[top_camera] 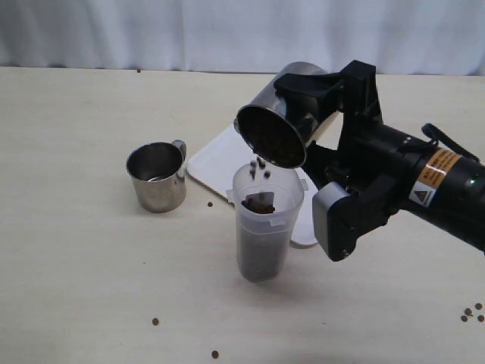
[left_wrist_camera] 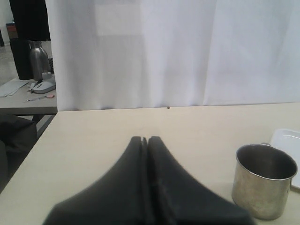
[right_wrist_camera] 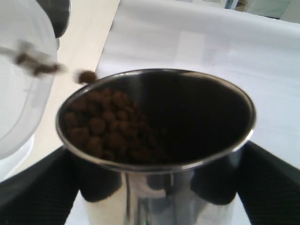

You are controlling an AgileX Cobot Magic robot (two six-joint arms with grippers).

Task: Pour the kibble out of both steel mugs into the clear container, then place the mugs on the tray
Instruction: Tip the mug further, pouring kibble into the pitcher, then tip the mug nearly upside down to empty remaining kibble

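Observation:
My right gripper (top_camera: 322, 129) is shut on a steel mug (top_camera: 292, 106), tilted mouth-down over the clear container (top_camera: 264, 227). Kibble (top_camera: 270, 140) fills the mug's lower lip, and a few pellets (top_camera: 260, 165) fall into the container, which is partly filled. In the right wrist view the black fingers (right_wrist_camera: 37, 187) flank the mug (right_wrist_camera: 159, 197), with kibble (right_wrist_camera: 108, 126) at its rim. The other steel mug (top_camera: 157, 178) stands upright on the table to the left. The white tray (top_camera: 223, 155) lies behind the container. My left gripper (left_wrist_camera: 144, 139) is shut and empty, with that standing mug (left_wrist_camera: 263, 180) beside it.
Loose pellets lie on the table at the front (top_camera: 155, 321), near the standing mug (top_camera: 210, 203) and at the far right (top_camera: 471, 311). A white curtain hangs along the table's far edge. A corner of the tray (left_wrist_camera: 286, 138) shows behind the mug in the left wrist view.

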